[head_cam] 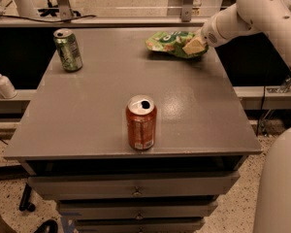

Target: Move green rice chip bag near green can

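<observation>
The green rice chip bag [169, 41] lies crinkled at the far right of the grey table [102, 106]. My gripper [194, 45] comes in from the right on the white arm [242, 13] and rests at the bag's right end, touching it. The green can [68, 50] stands upright at the far left of the table, well apart from the bag.
An orange-red soda can [141, 123], opened, stands upright near the table's front edge at the middle. A small white bottle [3, 84] sits on a lower ledge to the left. Drawers [136, 191] are below the tabletop. The robot's white body [281, 188] is at the lower right.
</observation>
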You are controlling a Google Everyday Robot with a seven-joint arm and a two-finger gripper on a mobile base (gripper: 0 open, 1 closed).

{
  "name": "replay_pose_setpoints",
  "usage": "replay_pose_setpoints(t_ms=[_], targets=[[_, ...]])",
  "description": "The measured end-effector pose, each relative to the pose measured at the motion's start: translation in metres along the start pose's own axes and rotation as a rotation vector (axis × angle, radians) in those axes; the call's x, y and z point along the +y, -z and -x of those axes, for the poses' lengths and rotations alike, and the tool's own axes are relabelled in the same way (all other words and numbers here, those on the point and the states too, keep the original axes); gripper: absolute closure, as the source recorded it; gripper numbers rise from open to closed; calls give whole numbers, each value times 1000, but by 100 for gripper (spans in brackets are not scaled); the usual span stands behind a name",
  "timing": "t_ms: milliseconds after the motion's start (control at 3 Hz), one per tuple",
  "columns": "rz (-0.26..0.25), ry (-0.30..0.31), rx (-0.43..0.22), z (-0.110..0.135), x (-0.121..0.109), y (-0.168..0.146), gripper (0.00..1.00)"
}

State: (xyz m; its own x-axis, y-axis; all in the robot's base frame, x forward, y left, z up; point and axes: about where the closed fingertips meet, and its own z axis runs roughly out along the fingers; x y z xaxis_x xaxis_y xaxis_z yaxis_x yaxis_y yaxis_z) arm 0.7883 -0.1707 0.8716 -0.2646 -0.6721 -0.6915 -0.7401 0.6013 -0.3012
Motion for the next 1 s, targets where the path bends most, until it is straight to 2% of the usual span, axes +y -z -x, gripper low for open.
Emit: replay_pose_setpoints(t_ms=[333,1000], targets=[[45,45,-39,24,25,7,100],[113,181,-139,84,94,7,100]])
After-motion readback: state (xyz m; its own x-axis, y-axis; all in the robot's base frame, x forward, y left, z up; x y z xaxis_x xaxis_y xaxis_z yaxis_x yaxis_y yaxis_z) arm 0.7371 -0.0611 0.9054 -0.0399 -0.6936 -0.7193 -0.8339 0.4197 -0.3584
